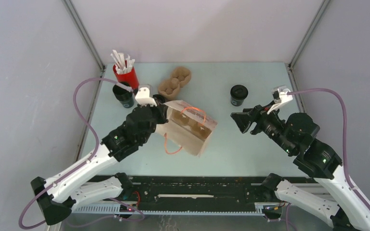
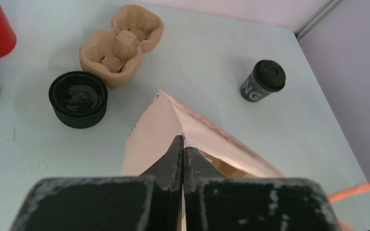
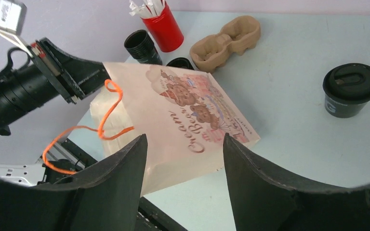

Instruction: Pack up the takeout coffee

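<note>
We can read print in two places. On the upturned side of the pale brown paper bag with orange cord handles (image 3: 183,125), lying just beyond the spread fingers of the right gripper (image 3: 184,139), cursive brown lettering reads "Cream" and below it what looks like "Bear", next to a drawing of cartoon bears. On the small black tapered takeout coffee cup with a black round lid (image 2: 262,81), ahead and to the right of the left gripper (image 2: 183,144), pale letters "NG" show on the wall; the rest of the word curves out of view. Marks on the lid are too small to read.
</note>
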You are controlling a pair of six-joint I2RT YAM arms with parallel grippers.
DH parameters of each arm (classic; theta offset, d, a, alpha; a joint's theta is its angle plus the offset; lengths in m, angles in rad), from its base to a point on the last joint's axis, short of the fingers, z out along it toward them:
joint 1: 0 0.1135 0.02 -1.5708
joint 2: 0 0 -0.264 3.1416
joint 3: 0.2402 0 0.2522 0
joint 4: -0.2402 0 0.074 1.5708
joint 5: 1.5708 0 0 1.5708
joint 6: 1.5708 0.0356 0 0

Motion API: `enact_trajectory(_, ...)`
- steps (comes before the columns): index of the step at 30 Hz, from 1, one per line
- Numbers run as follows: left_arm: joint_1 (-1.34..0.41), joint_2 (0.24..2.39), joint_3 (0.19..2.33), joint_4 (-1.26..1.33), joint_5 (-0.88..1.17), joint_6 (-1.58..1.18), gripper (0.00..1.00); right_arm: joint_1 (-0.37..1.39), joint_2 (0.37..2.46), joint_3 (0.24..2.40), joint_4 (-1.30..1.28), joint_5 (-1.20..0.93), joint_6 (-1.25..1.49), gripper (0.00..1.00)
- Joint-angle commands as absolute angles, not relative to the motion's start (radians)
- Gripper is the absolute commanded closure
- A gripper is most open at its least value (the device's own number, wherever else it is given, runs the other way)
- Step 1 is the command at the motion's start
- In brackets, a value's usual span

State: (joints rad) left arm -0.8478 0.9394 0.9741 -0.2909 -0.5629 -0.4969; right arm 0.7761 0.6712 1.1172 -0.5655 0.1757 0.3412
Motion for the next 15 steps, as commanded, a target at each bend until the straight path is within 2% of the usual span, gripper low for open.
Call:
enact_trajectory(1,-0.846,0.828,0.819,-0.125,-0.513,-0.462,1.0,0.763,0.69,1.121,-0.585,0.121,0.356,0.32)
enact_trajectory(8,-0.897,0.654,0.722,-0.277,-0.517,-0.49,1.0,0.754,0.778,1.123,-0.656,0.052,0.325,0.19)
enact_trajectory(12,-0.905,0.544,0.653,-0.289,-0.493,-0.53,1.0,0.728,0.825,1.157,-0.705,0.124,0.301,0.19)
enact_trajectory(15,-0.904,0.495,0.634,-0.339,-0.491,-0.561,1.0,0.636,0.874,1.203,-0.738,0.147,0.288,0.19)
